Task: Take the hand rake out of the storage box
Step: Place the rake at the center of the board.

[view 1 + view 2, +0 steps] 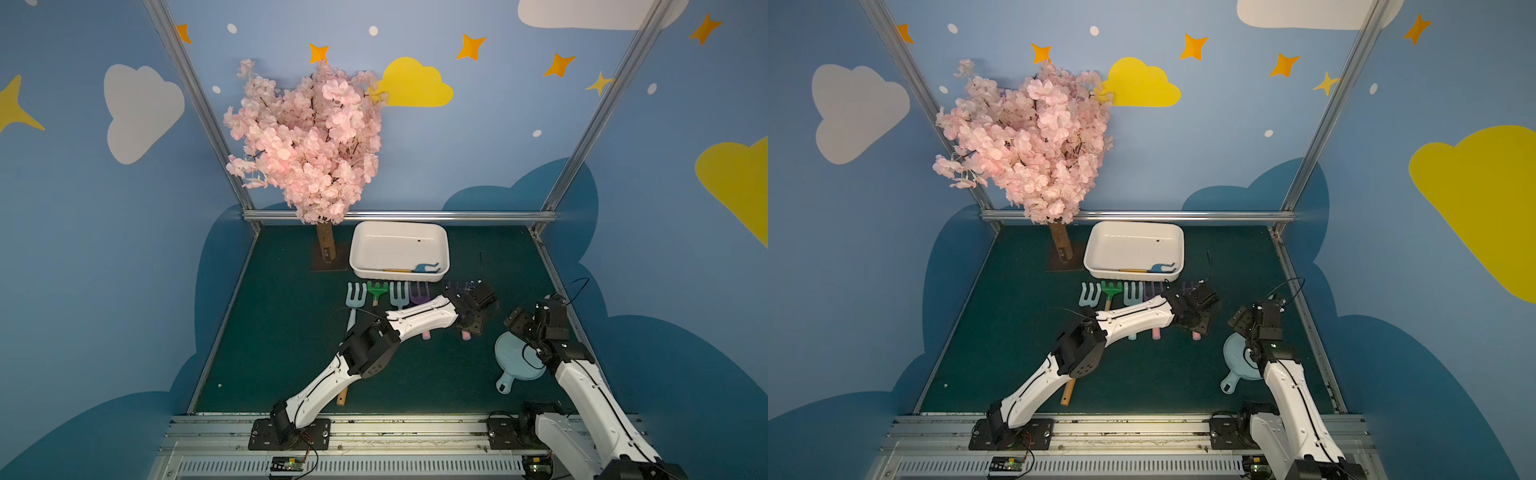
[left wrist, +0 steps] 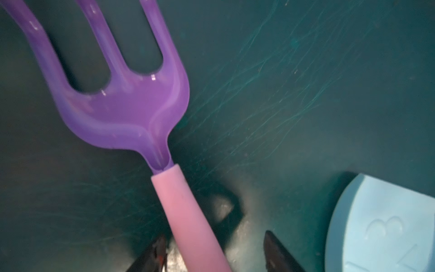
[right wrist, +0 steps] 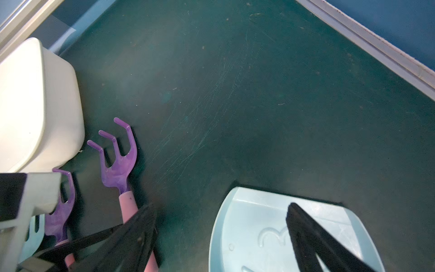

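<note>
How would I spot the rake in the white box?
Beside the pink blossom tree sits the white storage box. Against its near wall lies a hand rake, blue head, yellow handle. It alone is boxed; the other rakes lie on the green mat.

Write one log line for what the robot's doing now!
left gripper: open, astride purple rake handle on mat | right gripper: open near pale blue dish | storage box: one blue rake inside

soft light from above; both top views bow at the edges. glare streaks the storage box point(image 1: 395, 237). wrist views dim, near parts blurred.
</note>
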{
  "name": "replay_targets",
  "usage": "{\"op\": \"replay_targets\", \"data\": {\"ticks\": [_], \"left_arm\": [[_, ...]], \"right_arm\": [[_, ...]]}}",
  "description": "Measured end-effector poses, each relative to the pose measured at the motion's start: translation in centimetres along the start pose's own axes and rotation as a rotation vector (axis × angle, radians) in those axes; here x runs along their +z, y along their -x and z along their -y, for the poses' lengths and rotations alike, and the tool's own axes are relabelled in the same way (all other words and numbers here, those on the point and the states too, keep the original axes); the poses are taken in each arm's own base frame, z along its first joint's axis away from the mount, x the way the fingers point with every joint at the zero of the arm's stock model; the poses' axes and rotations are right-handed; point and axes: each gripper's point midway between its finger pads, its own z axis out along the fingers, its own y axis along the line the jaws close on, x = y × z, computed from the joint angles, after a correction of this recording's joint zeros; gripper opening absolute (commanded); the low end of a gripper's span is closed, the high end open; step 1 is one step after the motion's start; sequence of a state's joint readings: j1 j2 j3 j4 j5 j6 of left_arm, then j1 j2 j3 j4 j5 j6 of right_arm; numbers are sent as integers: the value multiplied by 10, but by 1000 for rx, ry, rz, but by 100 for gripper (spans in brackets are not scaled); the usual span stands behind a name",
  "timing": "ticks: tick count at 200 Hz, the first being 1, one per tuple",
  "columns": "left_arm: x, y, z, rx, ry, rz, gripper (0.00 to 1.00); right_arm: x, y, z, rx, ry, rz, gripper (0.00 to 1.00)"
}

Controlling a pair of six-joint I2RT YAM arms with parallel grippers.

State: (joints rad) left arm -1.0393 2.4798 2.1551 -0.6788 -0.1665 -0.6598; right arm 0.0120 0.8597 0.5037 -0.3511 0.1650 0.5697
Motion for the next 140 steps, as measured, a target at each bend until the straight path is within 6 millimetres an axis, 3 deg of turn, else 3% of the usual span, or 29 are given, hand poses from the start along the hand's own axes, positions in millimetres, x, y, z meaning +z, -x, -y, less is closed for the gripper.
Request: {"op": "replay_targets", "data": {"ticks": [45, 108, 140], "left_arm": [[6, -9, -17, 10, 83, -18, 31], [4, -12, -23, 52, 127, -16, 12], [-16, -32, -33, 106, 180, -40, 6]], "right_arm": [[3, -8, -2, 8, 34, -18, 91], [1, -6, -7, 13, 70, -6, 91], [-1, -8, -8, 15, 88, 3, 91]]}}
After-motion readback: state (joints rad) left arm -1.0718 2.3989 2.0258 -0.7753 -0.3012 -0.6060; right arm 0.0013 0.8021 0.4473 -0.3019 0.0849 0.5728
